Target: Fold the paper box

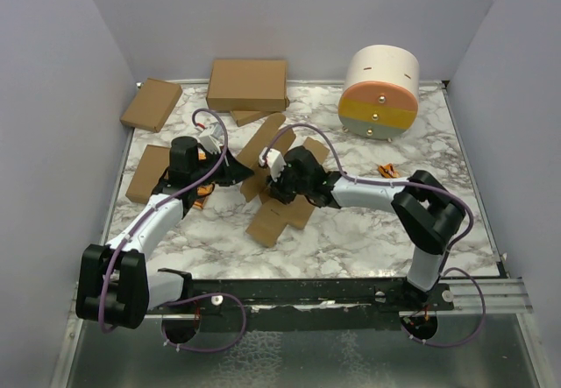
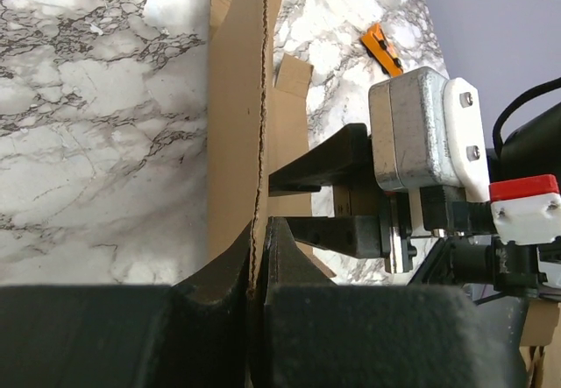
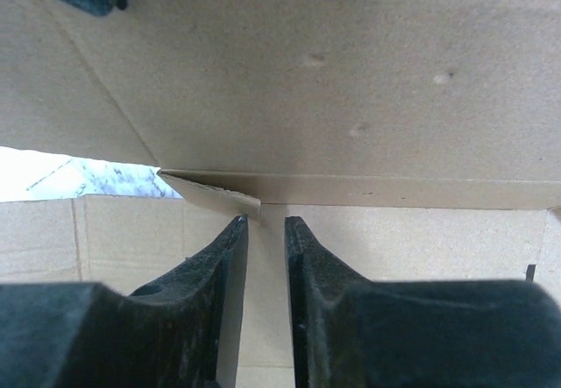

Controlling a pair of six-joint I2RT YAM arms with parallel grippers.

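Marble table (image 1: 368, 222) bears paper box (image 1: 280, 217), edge clamped by left pincer (image 2: 259, 235); right pincer (image 3: 266, 223) ajar.

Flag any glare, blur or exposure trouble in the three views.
Top external: even light, sharp, only soft shadows on the table. Left wrist: table bright, left claw near black, shut on the paper box edge. Right wrist: paper box fills the frame, right claw dark, table sliver at left blown out.
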